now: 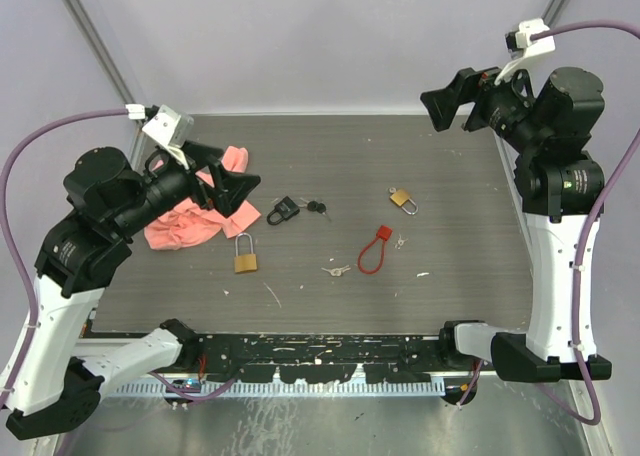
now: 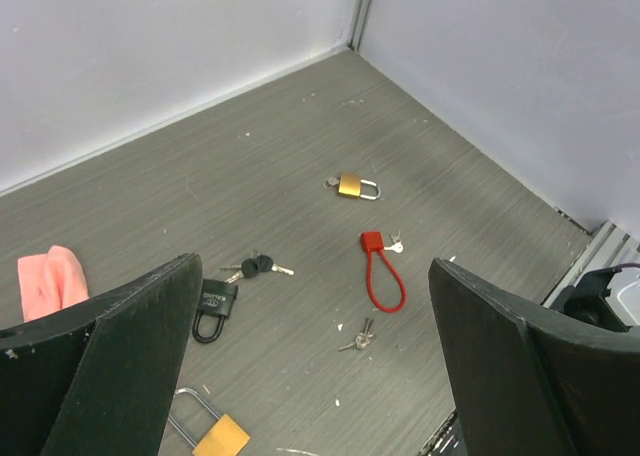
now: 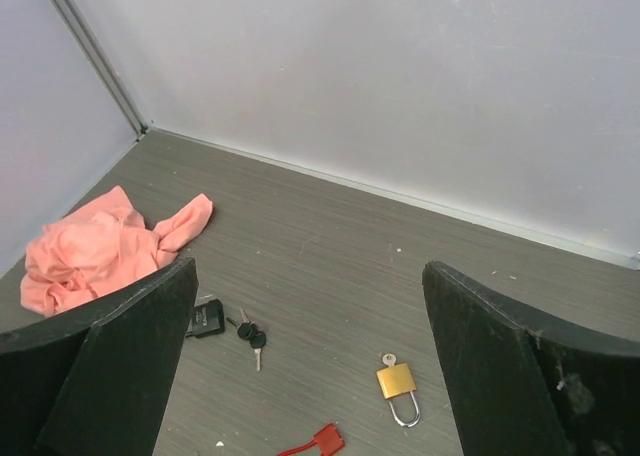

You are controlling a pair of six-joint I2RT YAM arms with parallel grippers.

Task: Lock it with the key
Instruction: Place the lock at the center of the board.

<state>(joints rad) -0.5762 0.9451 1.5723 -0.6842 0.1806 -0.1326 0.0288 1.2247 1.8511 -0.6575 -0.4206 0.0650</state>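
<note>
**On the table, right of centre: keyed padlock lies nearer the right arm**

Top view. The small brass padlock lies flat on the table, right of centre. A key sits at the base of its body, apparently seated in the keyway. The padlock's long axis runs diagonally, key end toward the far left and shackle toward the near right. The right gripper hangs above the far right corner, spread wide and empty. The left gripper, equally wide and empty, hangs over the pink cloth, well apart from this padlock.

Left wrist view. The keyed padlock lies far ahead, beyond a red cable lock. Nothing sits between the fingers.

Right wrist view. The padlock lies low between the spread fingers, shackle toward the camera and key away. Whether the shackle is latched cannot be told.

Finding: the right arm is judged better placed. Its approach runs downward and back toward the near left.
</note>
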